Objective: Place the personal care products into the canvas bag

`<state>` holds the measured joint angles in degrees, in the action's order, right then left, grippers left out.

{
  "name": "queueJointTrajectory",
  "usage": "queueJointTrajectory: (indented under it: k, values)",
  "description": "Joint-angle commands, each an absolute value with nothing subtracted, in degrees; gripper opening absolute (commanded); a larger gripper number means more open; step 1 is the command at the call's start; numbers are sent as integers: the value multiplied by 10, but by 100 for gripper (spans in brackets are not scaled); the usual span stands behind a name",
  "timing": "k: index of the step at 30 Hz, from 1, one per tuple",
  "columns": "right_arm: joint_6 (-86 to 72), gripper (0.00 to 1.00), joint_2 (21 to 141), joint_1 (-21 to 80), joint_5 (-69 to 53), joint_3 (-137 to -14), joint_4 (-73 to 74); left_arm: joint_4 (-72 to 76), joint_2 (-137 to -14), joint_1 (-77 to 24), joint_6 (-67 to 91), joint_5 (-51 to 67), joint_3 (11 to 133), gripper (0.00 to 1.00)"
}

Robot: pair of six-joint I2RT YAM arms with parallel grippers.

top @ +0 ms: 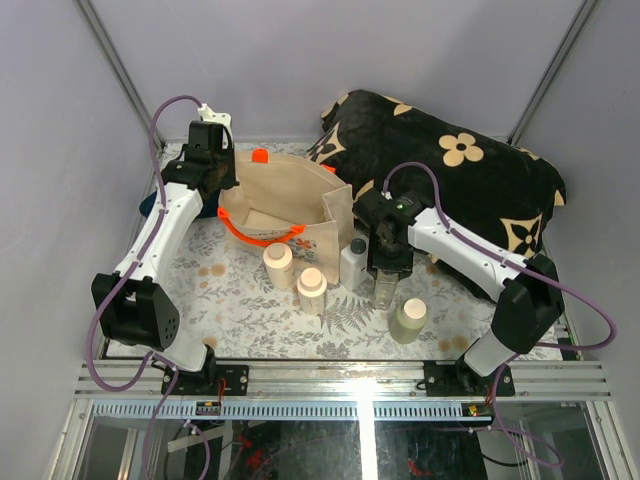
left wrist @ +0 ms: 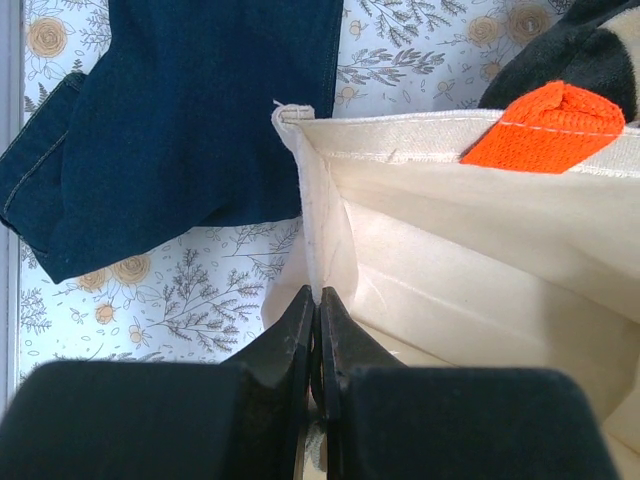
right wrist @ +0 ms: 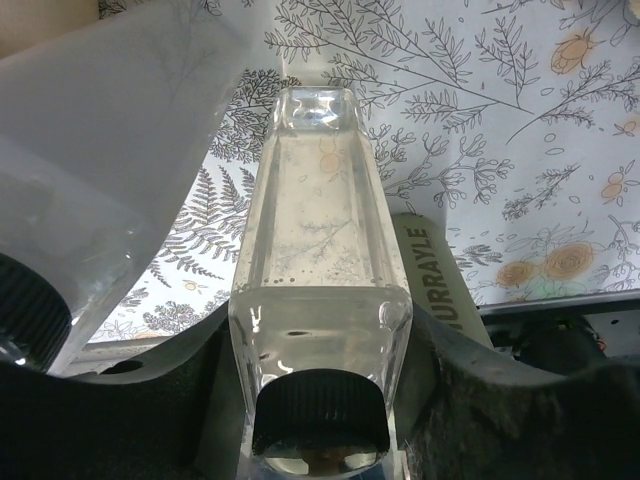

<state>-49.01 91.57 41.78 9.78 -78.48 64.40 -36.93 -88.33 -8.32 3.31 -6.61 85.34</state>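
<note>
bag (top: 290, 195) beige, handles (top: 262, 236) bright orange. cushion (top: 470, 185) black, cream flower print. tablecloth (top: 240, 300) white, grey ferns, tan blooms. jeans (left wrist: 190, 110) dark blue. bottle (right wrist: 315, 230) clear, cap (right wrist: 320, 410) black.

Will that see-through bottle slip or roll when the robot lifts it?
Probably no rolling: the clear bottle has flat sides, and the right end effector squeezes them. Its smooth, shiny surface might be a bit slippery. It is tall and narrow, so it could tip if nudged.

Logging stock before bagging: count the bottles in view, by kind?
Cream bottles with tan caps: 2
White bottle with dark cap: 1
Clear bottle with dark cap: 1
Pale greenish-cream cylinder: 1
Total: 5
</note>
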Motion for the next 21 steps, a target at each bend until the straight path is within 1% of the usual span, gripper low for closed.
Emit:
queueJointTrajectory:
  k: [1,4,5,9,12,15,16,18,21]
  values:
    - [-466,16,915,423,127,-812,674,-351,-879,-83,44,-52,849,0]
    - [-457,2,915,423,141,-829,687,-351,-880,-83,44,-52,847,0]
    - [-455,0,915,423,149,-840,695,-351,-880,-84,44,-52,847,0]
    - [-430,0,912,423,189,-898,722,-348,-880,-83,47,-49,848,0]
    - [-404,0,911,423,238,-965,745,-345,-879,-84,49,-46,849,0]
    - [-374,0,929,423,300,-1070,783,-344,-880,-83,50,-42,848,0]
    - [-361,0,942,423,323,-1133,803,-344,-880,-83,50,-42,847,0]
    - [-329,0,993,423,340,-1245,833,-343,-880,-83,51,-43,846,0]
    - [-275,0,1046,423,338,-1392,837,-341,-880,-84,53,-42,844,0]
